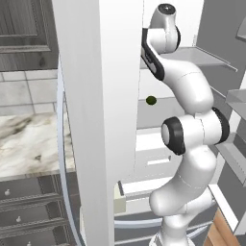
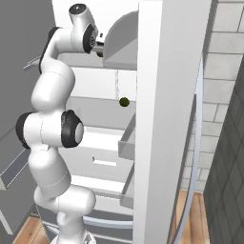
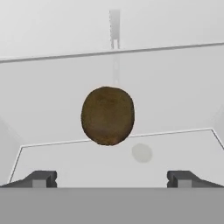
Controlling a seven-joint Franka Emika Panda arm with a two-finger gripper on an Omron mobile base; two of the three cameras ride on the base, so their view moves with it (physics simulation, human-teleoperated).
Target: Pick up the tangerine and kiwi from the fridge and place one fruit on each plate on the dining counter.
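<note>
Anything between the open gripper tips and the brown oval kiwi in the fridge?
Nothing: in the hand view, bare pale shelf lies between the open gripper and the brown oval kiwi.

Tiled wall (image 1: 29,91), wooden floor (image 2: 28,231)

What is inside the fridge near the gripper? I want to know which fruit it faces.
On a pale shelf inside the fridge, a kiwi sits ahead of the open gripper. The open doors leave much of the interior in view.
</note>
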